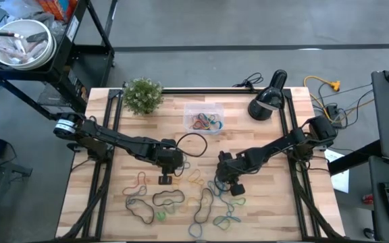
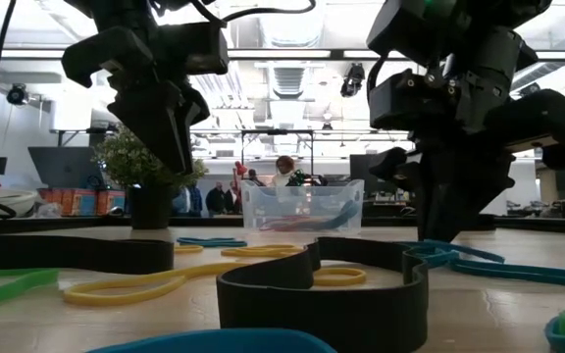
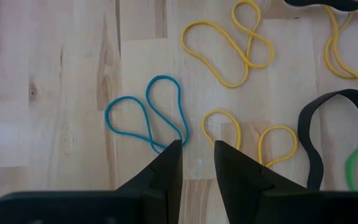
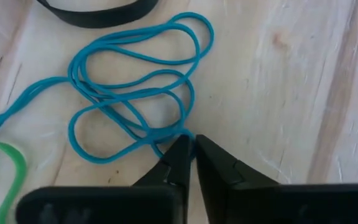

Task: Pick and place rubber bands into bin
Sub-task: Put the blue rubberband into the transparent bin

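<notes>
While right gripper (image 4: 191,148) pinches blue band (image 4: 135,93) | plant (image 1: 142,94) beside bin (image 1: 204,119)

The bin (image 1: 203,117) sits behind the rubber bands (image 1: 181,199) on the table (image 1: 262,145), right of the plant (image 1: 142,95).

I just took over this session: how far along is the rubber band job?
Partly done. A few coloured bands already lie in the bin. The right gripper has pinched shut on a tangled blue band on the table; the left gripper is open beside a small blue band. Many rubber bands remain on the table.
</notes>
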`<state>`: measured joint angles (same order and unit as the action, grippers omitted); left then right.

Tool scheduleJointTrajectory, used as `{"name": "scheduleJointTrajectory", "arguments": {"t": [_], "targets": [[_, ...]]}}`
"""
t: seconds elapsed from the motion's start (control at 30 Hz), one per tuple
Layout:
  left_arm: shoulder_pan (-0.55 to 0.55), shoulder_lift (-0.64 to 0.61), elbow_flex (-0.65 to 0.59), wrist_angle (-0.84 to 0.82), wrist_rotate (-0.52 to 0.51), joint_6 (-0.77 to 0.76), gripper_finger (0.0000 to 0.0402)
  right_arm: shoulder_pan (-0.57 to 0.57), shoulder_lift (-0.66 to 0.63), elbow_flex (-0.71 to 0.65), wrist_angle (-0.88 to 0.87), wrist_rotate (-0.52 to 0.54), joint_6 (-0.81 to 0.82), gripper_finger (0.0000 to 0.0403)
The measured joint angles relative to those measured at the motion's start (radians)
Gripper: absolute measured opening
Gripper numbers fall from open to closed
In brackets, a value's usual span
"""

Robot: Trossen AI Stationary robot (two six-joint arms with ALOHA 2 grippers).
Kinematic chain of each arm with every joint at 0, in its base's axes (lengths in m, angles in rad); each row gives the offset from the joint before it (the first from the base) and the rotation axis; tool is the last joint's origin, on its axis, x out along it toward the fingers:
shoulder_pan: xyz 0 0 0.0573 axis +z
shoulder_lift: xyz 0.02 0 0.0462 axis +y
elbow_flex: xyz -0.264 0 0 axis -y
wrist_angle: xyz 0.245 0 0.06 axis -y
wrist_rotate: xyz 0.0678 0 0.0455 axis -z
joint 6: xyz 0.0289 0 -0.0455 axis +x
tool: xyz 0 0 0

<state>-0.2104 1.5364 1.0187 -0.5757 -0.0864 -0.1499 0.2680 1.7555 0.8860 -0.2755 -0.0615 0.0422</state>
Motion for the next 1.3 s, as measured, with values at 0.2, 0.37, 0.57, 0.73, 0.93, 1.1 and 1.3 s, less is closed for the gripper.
{"name": "scheduleJointTrajectory", "arguments": {"t": [0.2,0.37,0.57,0.73,0.93,1.1,1.3], "targets": [[0.0,0.0,0.0,0.0,0.0,0.003,0.0077,0.0,-0.011,0.002,-0.019,0.002,0.018,0.0009],[0.0,0.0,0.0,0.001,0.0,0.005,0.0077,-0.001,-0.076,0.023,-0.086,0.03,0.028,0.0008],[0.001,0.0,-0.003,0.001,0.0,0.009,0.0077,-0.001,-0.215,0.044,-0.148,0.104,0.03,0.0008],[0.001,0.0,-0.005,0.0,0.0,0.009,0.0077,0.0,-0.345,0.086,-0.196,0.211,0.033,0.0008],[0.001,0.0,-0.005,0.005,0.0,0.009,0.0077,0.0,-0.446,0.161,-0.226,0.341,-0.016,0.0008],[0.001,0.0,-0.006,0.021,-0.001,0.006,0.0077,0.0,-0.451,0.259,-0.272,0.419,-0.073,0.0008],[0.001,0.0,-0.009,0.034,-0.001,0.0,0.0077,0.009,-0.391,0.366,-0.409,0.562,-0.173,0.0008]]}}
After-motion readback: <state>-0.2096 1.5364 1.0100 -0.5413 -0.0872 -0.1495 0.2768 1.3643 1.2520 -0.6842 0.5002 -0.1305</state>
